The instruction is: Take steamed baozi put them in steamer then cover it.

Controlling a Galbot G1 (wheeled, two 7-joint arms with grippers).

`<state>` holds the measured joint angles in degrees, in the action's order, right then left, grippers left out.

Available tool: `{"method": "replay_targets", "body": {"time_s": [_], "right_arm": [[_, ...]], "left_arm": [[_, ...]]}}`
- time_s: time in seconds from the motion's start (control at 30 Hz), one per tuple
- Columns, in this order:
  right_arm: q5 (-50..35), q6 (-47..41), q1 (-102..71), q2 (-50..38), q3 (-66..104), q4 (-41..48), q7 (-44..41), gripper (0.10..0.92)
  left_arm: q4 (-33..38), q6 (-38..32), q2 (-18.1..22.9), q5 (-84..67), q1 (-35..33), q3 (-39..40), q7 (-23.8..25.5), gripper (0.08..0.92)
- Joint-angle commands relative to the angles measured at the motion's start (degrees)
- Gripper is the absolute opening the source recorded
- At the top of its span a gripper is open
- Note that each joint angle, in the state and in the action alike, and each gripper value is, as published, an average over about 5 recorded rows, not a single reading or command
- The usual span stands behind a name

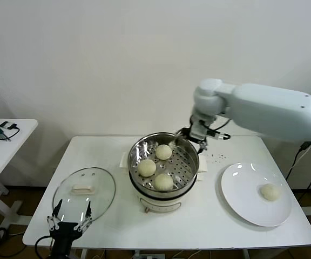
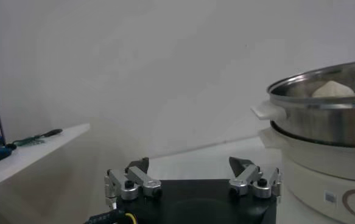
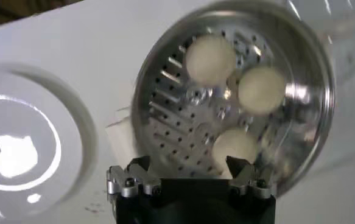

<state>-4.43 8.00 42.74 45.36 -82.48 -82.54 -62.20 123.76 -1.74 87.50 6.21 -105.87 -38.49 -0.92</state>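
Observation:
The steamer [image 1: 144,191] stands mid-table with three baozi [image 1: 163,152] on its perforated tray. A fourth baozi [image 1: 270,191] lies on the white plate [image 1: 242,189] at the right. My right gripper [image 1: 187,138] is open and empty, just above the steamer's far right rim. Its wrist view looks down on the steamer [image 3: 165,91], the three baozi [image 3: 210,58] and the gripper's own open jaws [image 3: 189,167]. The glass cover [image 1: 84,188] lies flat on the table at the left. My left gripper [image 1: 69,220] is open and empty at the table's front left, beside the cover.
A white side table [image 1: 15,145] with small items stands at the far left. A few dark specks [image 1: 217,157] lie on the table between steamer and plate. In the left wrist view the steamer's wall [image 2: 329,125] is at the right of the open jaws [image 2: 192,169].

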Motion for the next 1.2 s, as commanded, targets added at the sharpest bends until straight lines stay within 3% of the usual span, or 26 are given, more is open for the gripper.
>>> {"method": "replay_targets", "body": {"time_s": [0.03, 0.17, 0.3, 0.53, 0.9, 1.2], "right_arm": [[-7.6, -15.8, 1.2, -18.3, -6.5, 3.6, 0.8, 0.823], [-3.3, -15.3, -6.2, -21.7, -1.9, 7.5, -2.0, 0.823], [2.8, -14.0, -22.4, -23.7, 13.3, 12.9, -3.2, 0.823], [10.8, -12.8, -44.4, -22.2, 34.5, 19.4, -3.7, 0.823], [15.4, -12.4, -51.6, -15.4, 44.1, 26.5, -2.1, 0.823], [15.1, -12.9, -51.9, -13.8, 43.3, 25.9, -2.4, 0.823]], "left_arm": [[-0.1, 0.3, -0.4, 0.1, 0.6, 0.1, -0.2, 0.823], [-0.2, 0.5, -0.4, 0.2, 0.9, 0.0, -0.2, 0.823], [-0.1, 0.5, -0.2, 0.7, 0.7, 0.0, -0.2, 0.823], [0.4, 1.2, 0.0, 1.4, 0.5, -0.3, -0.3, 0.823], [0.3, 1.2, 0.7, 2.4, 0.1, -0.4, -0.4, 0.823], [-0.1, 0.9, 0.8, 2.3, -0.1, -0.8, -0.4, 0.823]]}}
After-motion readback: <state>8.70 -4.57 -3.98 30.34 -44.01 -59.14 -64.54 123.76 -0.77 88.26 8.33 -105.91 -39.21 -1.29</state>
